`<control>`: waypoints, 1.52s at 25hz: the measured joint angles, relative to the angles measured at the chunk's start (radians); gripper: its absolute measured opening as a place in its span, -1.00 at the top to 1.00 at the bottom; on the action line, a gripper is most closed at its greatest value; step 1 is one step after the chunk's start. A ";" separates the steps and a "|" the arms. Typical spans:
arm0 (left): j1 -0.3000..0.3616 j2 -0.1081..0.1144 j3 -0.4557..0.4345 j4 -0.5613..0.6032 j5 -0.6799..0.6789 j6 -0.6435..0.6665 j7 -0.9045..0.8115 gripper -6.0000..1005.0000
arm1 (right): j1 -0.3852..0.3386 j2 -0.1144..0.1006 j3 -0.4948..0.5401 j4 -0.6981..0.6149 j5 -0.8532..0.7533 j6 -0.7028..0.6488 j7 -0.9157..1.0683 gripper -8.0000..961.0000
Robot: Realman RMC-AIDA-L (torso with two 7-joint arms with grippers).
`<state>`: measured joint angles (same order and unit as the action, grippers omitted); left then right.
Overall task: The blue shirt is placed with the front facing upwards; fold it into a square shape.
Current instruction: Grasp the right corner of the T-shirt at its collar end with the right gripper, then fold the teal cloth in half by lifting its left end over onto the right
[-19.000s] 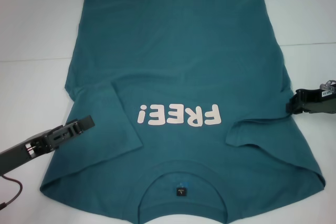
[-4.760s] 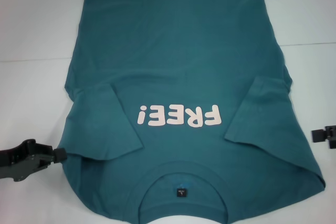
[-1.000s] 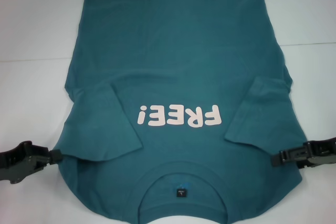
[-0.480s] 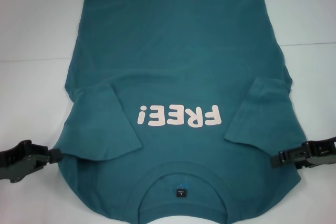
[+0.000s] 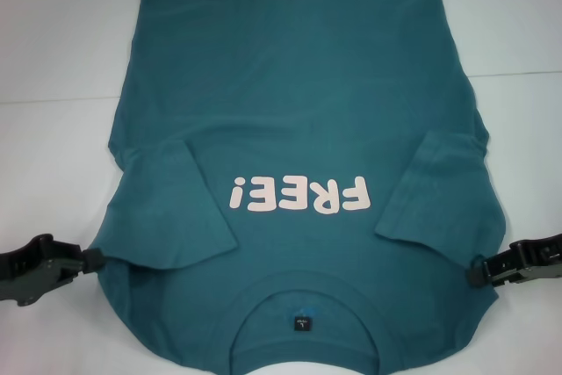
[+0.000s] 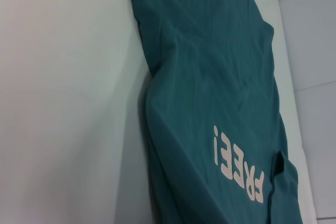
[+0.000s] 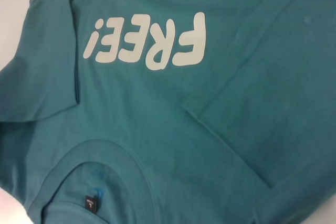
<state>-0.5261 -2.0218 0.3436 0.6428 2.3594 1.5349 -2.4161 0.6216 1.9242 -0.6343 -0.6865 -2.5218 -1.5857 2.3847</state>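
The blue shirt [image 5: 299, 94] lies flat on the white table [image 5: 53, 173], front up, collar toward me. Its pink "FREE!" lettering [image 5: 299, 193] and dark neck label [image 5: 301, 323] show. Both sleeves are folded inward, the left [image 5: 176, 208] and the right [image 5: 439, 199]. My left gripper [image 5: 95, 258] is at the shirt's left shoulder edge, its narrow tip closed on the fabric. My right gripper [image 5: 477, 271] is at the right shoulder edge, touching the cloth. The shirt also shows in the left wrist view [image 6: 210, 77] and the right wrist view [image 7: 157, 119], with no fingers visible.
The shirt covers most of the table's middle. Bare white surface lies to its left and right [image 5: 527, 155]. A seam line [image 5: 518, 72] crosses the table at the back right. In the left wrist view the table's far edge meets grey floor tiles [image 6: 315, 51].
My right gripper has moved toward me along the shirt's right shoulder edge. The left gripper has moved down and closed on the cloth; most of the shirt has not moved.
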 joint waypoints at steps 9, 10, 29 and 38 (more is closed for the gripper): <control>0.000 0.003 0.005 0.005 0.010 0.017 0.010 0.96 | -0.003 -0.008 -0.001 0.000 -0.011 -0.011 0.001 0.72; 0.000 0.003 0.006 0.005 0.011 0.019 0.010 0.96 | -0.004 -0.009 -0.001 0.000 -0.011 -0.013 0.001 0.81; 0.037 0.004 0.046 0.140 0.149 0.295 0.047 0.96 | -0.058 -0.044 0.003 -0.110 -0.053 -0.228 -0.010 0.92; 0.077 -0.005 0.074 0.214 0.222 0.404 0.054 0.96 | -0.066 -0.049 0.002 -0.167 -0.123 -0.325 -0.023 0.92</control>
<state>-0.4492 -2.0272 0.4179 0.8569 2.5809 1.9387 -2.3620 0.5554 1.8755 -0.6328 -0.8531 -2.6447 -1.9106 2.3614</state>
